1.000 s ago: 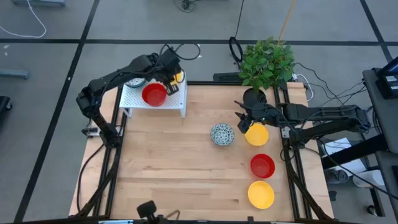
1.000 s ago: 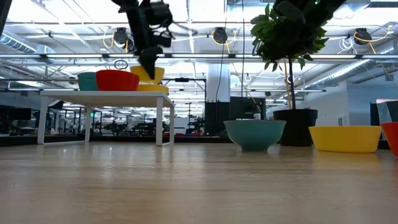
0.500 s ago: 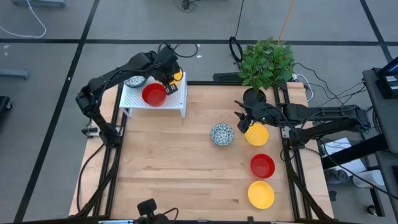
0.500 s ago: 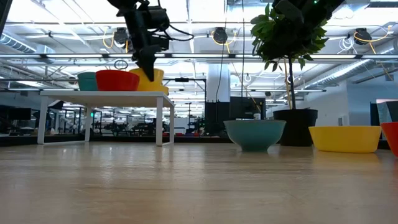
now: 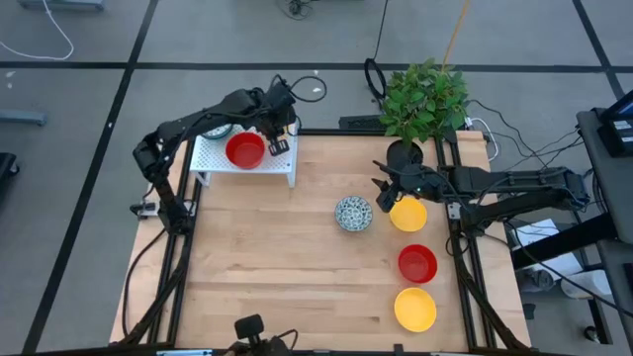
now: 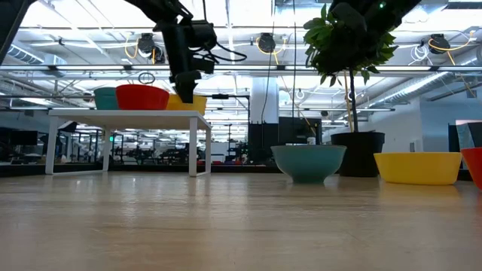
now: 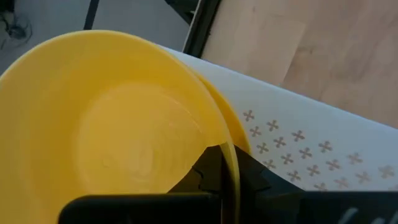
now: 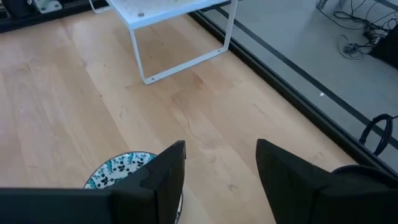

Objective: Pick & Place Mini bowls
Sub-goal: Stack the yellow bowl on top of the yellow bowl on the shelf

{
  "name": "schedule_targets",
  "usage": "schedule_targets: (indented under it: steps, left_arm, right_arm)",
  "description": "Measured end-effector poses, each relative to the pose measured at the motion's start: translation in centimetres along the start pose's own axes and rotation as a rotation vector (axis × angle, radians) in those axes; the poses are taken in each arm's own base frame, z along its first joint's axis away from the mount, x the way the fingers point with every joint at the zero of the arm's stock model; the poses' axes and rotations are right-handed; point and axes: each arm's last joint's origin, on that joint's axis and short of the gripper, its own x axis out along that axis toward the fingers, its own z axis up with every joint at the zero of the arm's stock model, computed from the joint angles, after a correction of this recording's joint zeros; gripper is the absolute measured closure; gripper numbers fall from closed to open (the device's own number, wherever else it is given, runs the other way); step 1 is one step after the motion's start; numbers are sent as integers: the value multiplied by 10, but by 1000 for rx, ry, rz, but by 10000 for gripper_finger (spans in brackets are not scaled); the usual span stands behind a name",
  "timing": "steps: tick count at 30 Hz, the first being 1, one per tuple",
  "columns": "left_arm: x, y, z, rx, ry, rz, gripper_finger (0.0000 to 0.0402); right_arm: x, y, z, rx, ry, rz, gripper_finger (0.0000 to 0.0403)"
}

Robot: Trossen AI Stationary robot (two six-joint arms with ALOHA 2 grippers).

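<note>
Since the earlier frames the left gripper (image 5: 280, 123) had shifted toward the rack's right end, carrying the yellow bowl (image 7: 112, 121) with it; in the low view that bowl (image 6: 188, 103) had been lowered into another yellow bowl on the rack. Nothing else on the table had changed place.

The yellow bowl sat within the other one at the back right part of the white rack (image 5: 287, 170), its rim clamped between the left gripper's fingers (image 7: 214, 177); whether it rested on the lower bowl or hung just above its bottom could not be determined. A red bowl (image 5: 245, 150) stood on the rack beside it, and a speckled bowl (image 5: 216, 130) lay at the rack's back left, partly under the left arm. That arm reached from the table's left edge across the rack, elbow bent, gripper pointing down.

On the wooden table (image 5: 277, 257), a second speckled bowl (image 5: 353, 213) stood near the middle, with another yellow bowl (image 5: 409, 214) just to its right. A red bowl (image 5: 417, 263) and a further yellow bowl (image 5: 415, 309) lay nearer the front right corner.

The right gripper (image 5: 387, 191) hovered at the left rim of the yellow bowl near the middle, fingers (image 8: 165, 177) spread apart and holding nothing, its arm stretched in from the right edge. A potted plant (image 5: 423, 99) stood behind it.
</note>
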Motion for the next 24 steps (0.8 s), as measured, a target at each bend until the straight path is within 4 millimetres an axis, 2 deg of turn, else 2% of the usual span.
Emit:
schedule_targets:
  steps: [3, 10, 20, 24]
  left_arm:
    - [1, 0, 0, -7, 5, 6, 393]
    - [-1, 2, -6, -76, 55, 5, 339]
    - [-2, -1, -9, -125, 84, 1, 276]
    - [-15, -2, -10, -125, 55, 19, 252]
  right_arm:
    - [6, 0, -8, 1, 1, 2, 216]
    - [19, 0, -32, 61, 27, -3, 216]
    - [19, 3, -24, 18, -47, 55, 216]
    - [19, 3, -23, 21, -58, 59, 216]
